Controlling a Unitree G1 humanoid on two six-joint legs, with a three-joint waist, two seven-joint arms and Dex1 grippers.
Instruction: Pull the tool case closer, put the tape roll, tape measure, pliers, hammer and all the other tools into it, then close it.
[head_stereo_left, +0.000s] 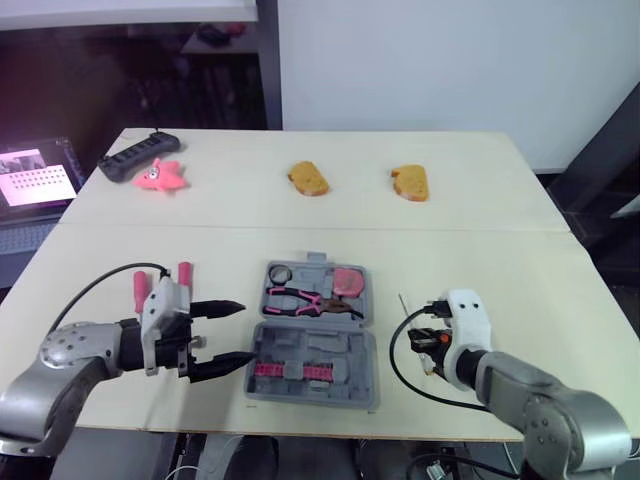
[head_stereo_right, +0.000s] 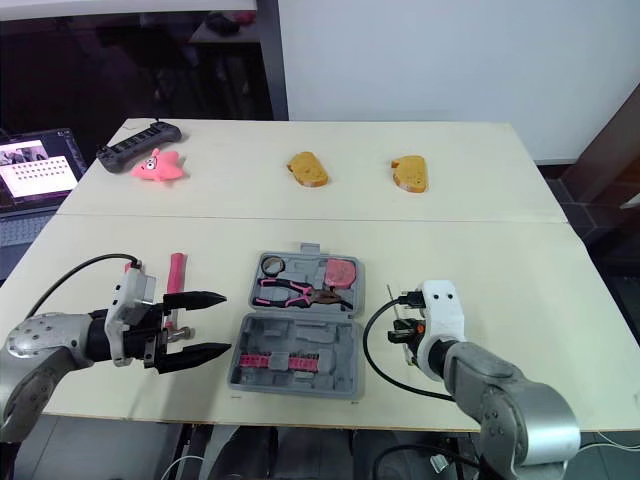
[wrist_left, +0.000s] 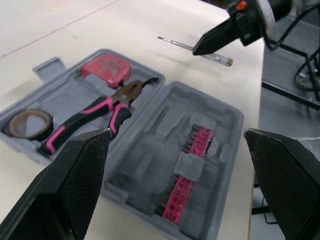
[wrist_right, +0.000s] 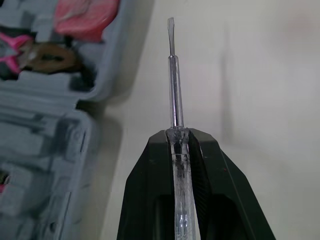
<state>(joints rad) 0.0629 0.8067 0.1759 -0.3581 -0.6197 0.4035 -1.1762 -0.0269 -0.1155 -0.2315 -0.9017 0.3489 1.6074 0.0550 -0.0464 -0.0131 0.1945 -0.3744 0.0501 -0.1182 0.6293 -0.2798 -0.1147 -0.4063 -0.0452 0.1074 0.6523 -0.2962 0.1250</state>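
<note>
Case: the tool case lies open near the table's front edge.
Packed: tape roll, pliers and tape measure.
Right gripper: pinching a clear screwdriver just beside the case.
Left gripper: spread, empty.
Outstanding: pink-handled tools, closing.

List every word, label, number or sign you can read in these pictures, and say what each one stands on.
No text reads clearly anywhere.
On the laptop screen beside the table: rows of dark marks on a white page, too small to read.
On the round red tape measure in the open grey plastic tool case: a faint face marking, too blurred to read.
On the clear-handled screwdriver: no print visible.
</note>
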